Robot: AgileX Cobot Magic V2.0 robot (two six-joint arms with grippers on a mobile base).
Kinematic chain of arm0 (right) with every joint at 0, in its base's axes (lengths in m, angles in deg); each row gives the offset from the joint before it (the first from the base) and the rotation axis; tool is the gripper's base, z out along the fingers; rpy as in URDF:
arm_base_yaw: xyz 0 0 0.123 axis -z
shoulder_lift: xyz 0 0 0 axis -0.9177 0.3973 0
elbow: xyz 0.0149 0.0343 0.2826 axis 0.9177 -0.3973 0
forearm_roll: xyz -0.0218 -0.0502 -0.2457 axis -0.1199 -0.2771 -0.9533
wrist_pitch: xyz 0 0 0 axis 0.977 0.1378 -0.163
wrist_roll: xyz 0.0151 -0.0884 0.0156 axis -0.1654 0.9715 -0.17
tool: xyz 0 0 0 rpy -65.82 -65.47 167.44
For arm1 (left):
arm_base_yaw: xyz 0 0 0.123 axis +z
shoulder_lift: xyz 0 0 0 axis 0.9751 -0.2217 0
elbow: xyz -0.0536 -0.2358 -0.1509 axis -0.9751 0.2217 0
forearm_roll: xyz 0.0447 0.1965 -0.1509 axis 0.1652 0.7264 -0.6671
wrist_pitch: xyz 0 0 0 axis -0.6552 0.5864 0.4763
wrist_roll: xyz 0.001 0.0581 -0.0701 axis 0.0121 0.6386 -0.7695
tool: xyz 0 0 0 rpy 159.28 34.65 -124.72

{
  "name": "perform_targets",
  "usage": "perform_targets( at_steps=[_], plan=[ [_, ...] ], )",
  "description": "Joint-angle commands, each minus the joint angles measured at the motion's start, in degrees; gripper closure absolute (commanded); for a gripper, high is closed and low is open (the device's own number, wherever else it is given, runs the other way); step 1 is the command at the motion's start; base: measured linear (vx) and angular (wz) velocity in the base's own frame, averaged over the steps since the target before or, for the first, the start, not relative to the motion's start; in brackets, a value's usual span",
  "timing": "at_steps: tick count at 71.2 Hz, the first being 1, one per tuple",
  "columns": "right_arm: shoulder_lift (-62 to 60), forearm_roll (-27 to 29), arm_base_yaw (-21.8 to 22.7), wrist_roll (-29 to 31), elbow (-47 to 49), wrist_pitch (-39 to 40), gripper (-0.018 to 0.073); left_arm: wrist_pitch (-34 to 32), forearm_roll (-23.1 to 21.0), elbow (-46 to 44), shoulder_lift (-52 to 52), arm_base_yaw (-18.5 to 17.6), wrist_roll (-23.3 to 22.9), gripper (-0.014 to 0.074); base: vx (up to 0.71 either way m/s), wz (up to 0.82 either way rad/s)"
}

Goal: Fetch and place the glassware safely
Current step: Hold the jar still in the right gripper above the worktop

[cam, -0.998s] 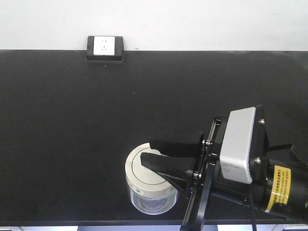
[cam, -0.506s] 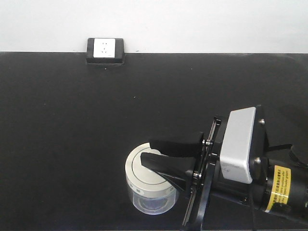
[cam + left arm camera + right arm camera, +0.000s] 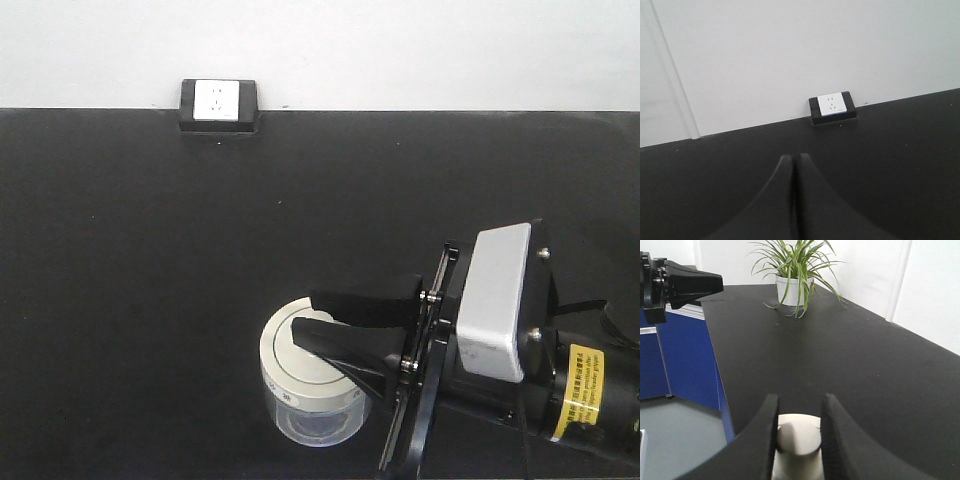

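The glassware (image 3: pixel 315 420) is a squat clear jar with a cream-white lid (image 3: pixel 283 366), near the front edge of the black table (image 3: pixel 150 300). My right gripper (image 3: pixel 303 316) reaches over the lid from the right. In the right wrist view its fingers (image 3: pixel 771 412) stand on both sides of the lid's knob (image 3: pixel 796 436) and touch it, so the right gripper (image 3: pixel 800 399) is shut on the knob. The jar's glass body is hidden in that view. My left gripper (image 3: pixel 792 159) is shut with nothing in it, and points toward the back wall.
A white socket in a black box (image 3: pixel 219 103) sits at the table's back edge against the wall. A potted spider plant (image 3: pixel 796 277) stands far down the table. The table's side edge, blue cabinets (image 3: pixel 685 360) and the floor lie just left of the jar. The left gripper (image 3: pixel 695 282) shows at upper left.
The front view has shifted a little: the table's front edge has dropped out of the bottom of the frame. The right gripper and the jar keep the same place together.
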Motion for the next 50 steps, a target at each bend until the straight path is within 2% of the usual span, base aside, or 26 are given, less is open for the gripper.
perform_targets(
  at_steps=[1,50],
  plan=[
    [-1.20,2.70,0.16,0.29,1.74,3.56,0.0563,-4.15,-0.19,-1.56,-0.48,-0.40,-0.53,0.0603,0.00,0.00],
    [-1.20,2.70,0.16,0.29,1.74,3.56,0.0563,-4.15,-0.19,-1.56,-0.48,-0.40,-0.53,0.0603,0.00,0.00]
  ],
)
